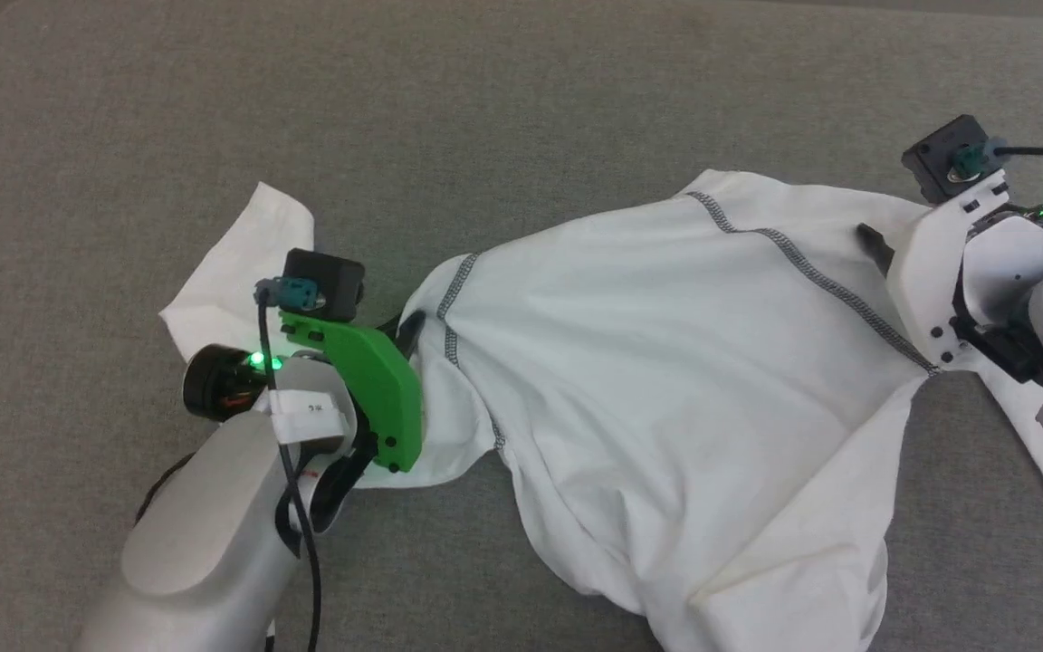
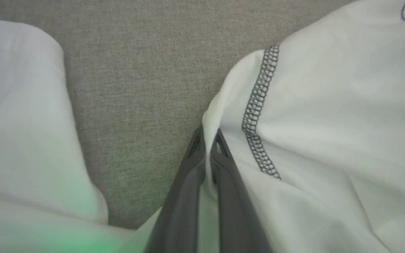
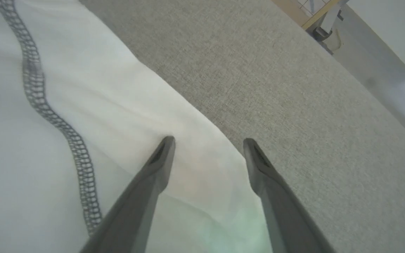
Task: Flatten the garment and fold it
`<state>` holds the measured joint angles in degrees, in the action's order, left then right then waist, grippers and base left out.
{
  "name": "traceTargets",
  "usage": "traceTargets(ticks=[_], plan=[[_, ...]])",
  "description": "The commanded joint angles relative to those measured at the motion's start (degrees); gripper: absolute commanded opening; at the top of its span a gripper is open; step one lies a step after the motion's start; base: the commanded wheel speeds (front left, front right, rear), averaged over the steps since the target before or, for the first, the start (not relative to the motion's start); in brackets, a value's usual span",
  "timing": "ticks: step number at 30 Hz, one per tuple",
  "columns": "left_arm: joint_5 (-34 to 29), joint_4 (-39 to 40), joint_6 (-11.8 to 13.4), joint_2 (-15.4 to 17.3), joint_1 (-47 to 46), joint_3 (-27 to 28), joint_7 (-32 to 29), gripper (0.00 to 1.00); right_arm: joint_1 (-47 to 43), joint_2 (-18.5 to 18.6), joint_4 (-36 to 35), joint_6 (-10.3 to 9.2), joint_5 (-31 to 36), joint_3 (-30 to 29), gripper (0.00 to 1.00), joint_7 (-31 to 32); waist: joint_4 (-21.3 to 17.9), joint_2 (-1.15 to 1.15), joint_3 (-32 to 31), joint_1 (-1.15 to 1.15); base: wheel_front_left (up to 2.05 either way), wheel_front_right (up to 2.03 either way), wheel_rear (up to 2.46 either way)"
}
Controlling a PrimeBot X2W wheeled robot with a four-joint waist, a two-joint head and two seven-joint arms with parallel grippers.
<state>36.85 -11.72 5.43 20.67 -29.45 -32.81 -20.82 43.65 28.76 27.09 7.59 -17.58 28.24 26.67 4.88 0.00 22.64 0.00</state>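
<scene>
Both shoulders of the white thin-fabric long-sleeved shirt (image 1: 666, 362), which is spread rumpled across the grey woven surface (image 1: 485, 109), are attended. At the left, a pinch of cloth just beside the dark zigzag shoulder seam is clamped by the left gripper (image 2: 206, 138). At the right, the right gripper (image 3: 207, 144) is held wide apart over the other shoulder's edge, with nothing gripped. The cloth is judged light, limp and easily dragged. Hold is best taken at the stitched shoulders, where slipping is resisted.

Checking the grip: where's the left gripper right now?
At the head view's left, the left gripper is closed on the garment at its edge, just beside the dark zigzag seam.
</scene>
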Motion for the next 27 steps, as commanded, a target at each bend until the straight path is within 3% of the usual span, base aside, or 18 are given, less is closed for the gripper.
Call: traceTargets(ticks=[1,6,7,8,9,12,18,21,22,27], plan=[[-0.5,-0.7,-0.5,-0.7,-0.3,-0.7,0.1,0.0,1.5,1.0,1.2,-0.1,-1.4,1.9,1.0,2.1,2.3,0.0,2.1,0.0,0.0,0.0,0.0],[-0.5,-1.5,-1.1,-1.4,-1.0,-1.2,0.7,0.0,4.0,3.9,3.4,-0.1,-9.2,8.8,0.98,10.9,3.1,0.0,2.7,0.0,0.0,0.0,0.0],[-0.5,-1.7,-1.2,-1.4,-1.1,-1.3,0.7,0.0,4.2,4.4,3.7,-0.1,-10.5,9.6,0.5,12.9,3.1,0.0,2.7,0.0,0.0,0.0,0.0],[-0.4,-1.8,-1.3,-1.4,-1.1,-1.4,0.7,0.0,4.5,4.9,3.9,-0.1,-12.1,10.2,0.17,15.1,3.1,0.0,2.7,0.0,0.0,0.0,0.0],[-0.5,-1.9,-1.4,-1.3,-1.2,-1.5,0.7,0.0,4.7,5.2,3.9,-0.1,-13.2,10.5,0.0,16.3,3.1,0.0,2.7,0.0,0.0,0.0,0.0],[-1.2,-2.0,-2.1,-0.9,-2.1,-2.0,1.0,0.0,5.4,6.1,3.3,-0.1,-15.6,10.6,0.0,17.7,2.8,0.0,2.5,0.0,0.0,0.0,0.0],[-4.4,-1.8,-3.7,1.1,-6.4,-3.0,1.9,0.0,7.0,7.6,1.3,-0.1,-17.4,8.9,0.0,12.9,1.3,0.0,1.4,0.0,0.0,0.0,0.0],[-6.9,-1.0,-5.0,2.4,-11.1,-3.5,2.2,0.0,8.6,9.2,-0.5,-0.1,-17.0,8.5,0.0,9.2,0.5,0.0,0.7,0.0,0.0,0.0,0.0],[-9.2,0.1,-6.3,3.7,-16.5,-3.2,2.9,0.0,11.2,10.8,-1.9,-0.1,-16.3,7.7,0.0,5.6,-0.9,0.0,0.6,0.0,0.0,0.0,0.0],[-12.3,0.6,-8.0,6.2,-26.7,-1.5,3.7,0.0,17.2,11.4,-3.4,-0.1,-14.3,4.5,0.0,1.5,-3.9,0.0,1.8,0.0,0.0,0.0,0.0]])
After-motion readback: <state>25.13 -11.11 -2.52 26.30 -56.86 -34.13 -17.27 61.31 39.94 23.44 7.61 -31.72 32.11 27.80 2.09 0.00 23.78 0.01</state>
